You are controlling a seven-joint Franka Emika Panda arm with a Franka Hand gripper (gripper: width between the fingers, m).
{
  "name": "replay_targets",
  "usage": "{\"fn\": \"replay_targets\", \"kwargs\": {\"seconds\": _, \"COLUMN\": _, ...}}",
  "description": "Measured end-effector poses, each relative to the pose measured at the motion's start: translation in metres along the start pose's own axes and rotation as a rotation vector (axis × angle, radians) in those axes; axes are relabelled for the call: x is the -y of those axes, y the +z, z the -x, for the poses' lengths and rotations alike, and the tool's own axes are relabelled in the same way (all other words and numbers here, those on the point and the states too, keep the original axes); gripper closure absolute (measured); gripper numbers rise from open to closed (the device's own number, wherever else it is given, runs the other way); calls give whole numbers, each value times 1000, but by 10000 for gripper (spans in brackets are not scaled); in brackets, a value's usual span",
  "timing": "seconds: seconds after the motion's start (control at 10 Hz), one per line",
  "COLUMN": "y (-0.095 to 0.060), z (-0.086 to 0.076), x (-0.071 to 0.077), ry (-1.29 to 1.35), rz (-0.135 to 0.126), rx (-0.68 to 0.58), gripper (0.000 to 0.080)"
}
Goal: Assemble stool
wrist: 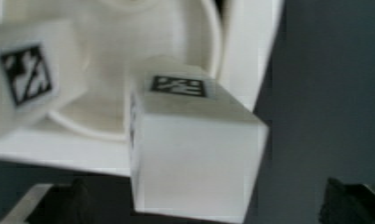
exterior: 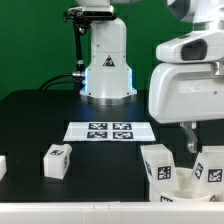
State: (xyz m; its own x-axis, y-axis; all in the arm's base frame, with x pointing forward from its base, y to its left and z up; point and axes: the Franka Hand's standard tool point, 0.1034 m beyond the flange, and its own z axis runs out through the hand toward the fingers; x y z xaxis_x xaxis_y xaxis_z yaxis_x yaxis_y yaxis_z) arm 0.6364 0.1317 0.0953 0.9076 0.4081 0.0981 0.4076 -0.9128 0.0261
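White leg (wrist: 193,150) stands close under the open gripper (wrist: 193,205), not held, between its spread fingers, on the round seat (exterior: 185,184) at the table's (exterior: 40,110) front edge.

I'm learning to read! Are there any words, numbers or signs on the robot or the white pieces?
No words or numbers can be read.
Robot base: a small dark triangle sign, too small to read.
Marker board: four black-and-white square tags, patterns only, no letters.
Stool legs: the same kind of tags, patterns only.
Leg in the wrist view: one tag, blurred.
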Motion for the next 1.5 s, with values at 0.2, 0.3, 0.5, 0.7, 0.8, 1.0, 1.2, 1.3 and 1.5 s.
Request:
{"fn": "replay_targets", "kwargs": {"seconds": 0.2, "y": 3, "z": 0, "x": 12, "ry": -247, "rz": 14, "rx": 66, "gripper": 151}}
{"fn": "replay_targets", "kwargs": {"seconds": 0.3, "y": 3, "z": 1, "x": 10, "ry": -314, "rz": 19, "rx": 68, "gripper": 151}}
{"fn": "replay_targets", "kwargs": {"seconds": 0.5, "y": 3, "z": 2, "x": 5, "ry": -436, "rz": 27, "rx": 77, "gripper": 151}}
{"fn": "replay_targets", "kwargs": {"seconds": 0.7, "y": 6, "z": 6, "x": 0, "ry": -704, "rz": 37, "rx": 127, "gripper": 151}}
{"fn": "replay_targets", "kwargs": {"seconds": 0.8, "y": 10, "z": 5, "x": -2, "ry": -873, "rz": 49, "rx": 189, "gripper": 151}}
{"fn": "replay_targets", "kwargs": {"seconds": 1.0, "y": 20, "z": 8, "x": -6, "ry": -1034, "rz": 37, "rx": 255, "gripper": 151}}
{"fn": "replay_targets", "kwargs": {"seconds": 1.2, "y": 21, "z": 10, "x": -9, "ry": -989, "rz": 41, "rx": 255, "gripper": 174}}
{"fn": "replay_targets", "kwargs": {"seconds": 1.3, "y": 21, "z": 10, "x": -10, "ry": -981, "rz": 41, "rx": 255, "gripper": 174}}
{"fn": "replay_targets", "kwargs": {"seconds": 1.5, "y": 21, "z": 10, "x": -10, "ry": -821, "rz": 60, "rx": 248, "gripper": 357}}
